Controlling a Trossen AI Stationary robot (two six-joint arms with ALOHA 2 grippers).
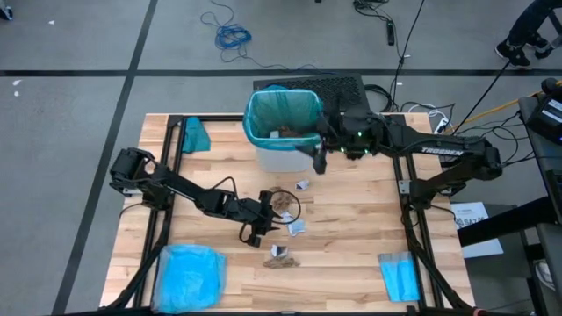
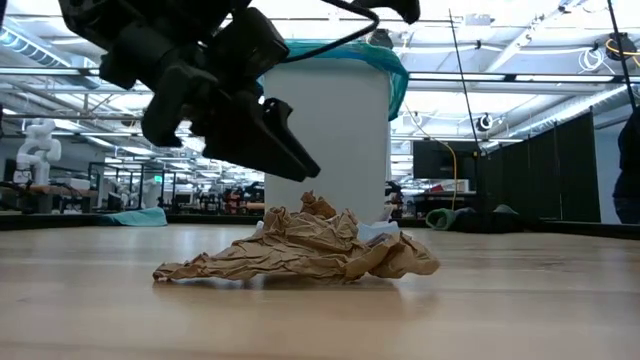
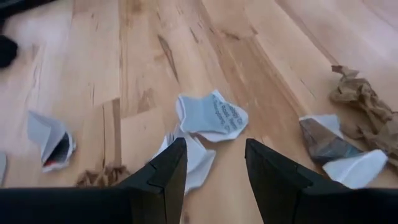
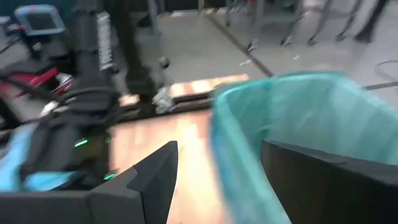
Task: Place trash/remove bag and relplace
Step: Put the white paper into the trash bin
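The bin [image 1: 283,132], lined with the teal-green bag [image 1: 263,112], stands on the table at the far middle. Trash lies in front of it: white scraps [image 1: 303,184] [image 1: 297,228], a brown paper wad [image 1: 283,202] and another [image 2: 300,255]. My left gripper [image 3: 214,146] hovers open over white scraps [image 3: 211,115], its fingers tilted down, a little above the wood [image 1: 263,226]. My right gripper [image 1: 318,161] is raised at the bin's right side and open [image 4: 217,149]. The bag's rim [image 4: 249,106] shows between its fingers, in a blurred picture.
A pale-blue plastic bag [image 1: 189,272] lies at the near left. A flat folded blue sheet [image 1: 399,276] lies at the near right, and a small teal piece [image 1: 195,133] at the far left. The black frame rails [image 1: 162,202] run along both sides of the table.
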